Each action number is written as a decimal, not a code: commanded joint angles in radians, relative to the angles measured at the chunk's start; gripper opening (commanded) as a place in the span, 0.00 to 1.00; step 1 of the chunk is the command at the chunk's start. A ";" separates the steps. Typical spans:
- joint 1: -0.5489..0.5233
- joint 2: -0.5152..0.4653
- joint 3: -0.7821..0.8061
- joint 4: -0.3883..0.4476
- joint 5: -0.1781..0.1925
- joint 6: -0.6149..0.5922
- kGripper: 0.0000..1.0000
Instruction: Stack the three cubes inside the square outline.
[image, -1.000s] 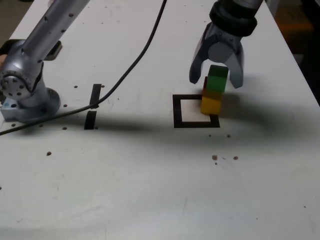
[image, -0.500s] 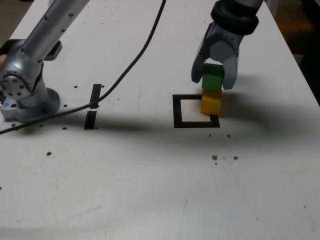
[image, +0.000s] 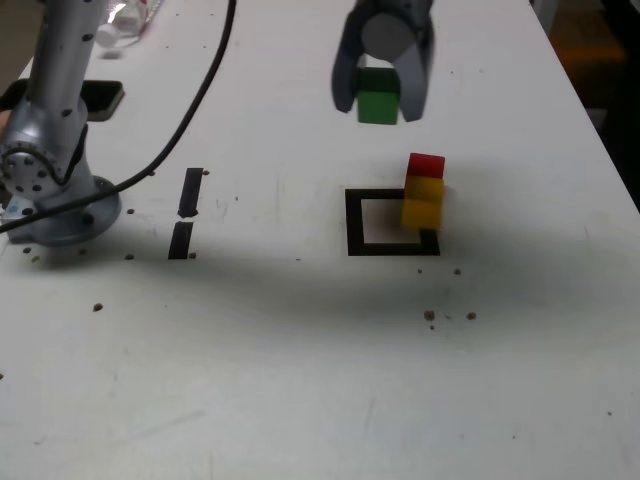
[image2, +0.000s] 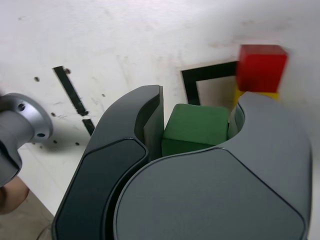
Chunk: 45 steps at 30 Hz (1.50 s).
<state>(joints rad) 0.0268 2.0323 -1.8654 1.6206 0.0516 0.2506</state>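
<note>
Both views are evenly and fairly brightly lit from above, the white table (image: 300, 380) close to washed out at the far end of the exterior view, where a broad soft shadow also runs across the middle of the tabletop. The exterior view is slightly soft and grainy (darker at its near corners). In the wrist view the gripper (image2: 197, 130) body looms large and smooth, with mild blur toward the picture's edges.

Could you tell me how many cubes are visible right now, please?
3: green cube held aloft in the gripper; red cube right behind yellow cube at the square outline's edge.
</note>
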 joint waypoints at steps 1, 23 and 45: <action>0.007 -0.016 0.022 0.007 0.003 -0.011 0.26; 0.207 -0.049 0.398 -0.281 -0.107 -0.119 0.33; 0.276 -0.113 0.551 -0.347 -0.091 -0.061 0.88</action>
<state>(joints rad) 0.3104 1.9337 -1.3149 1.2708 -0.0459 0.1920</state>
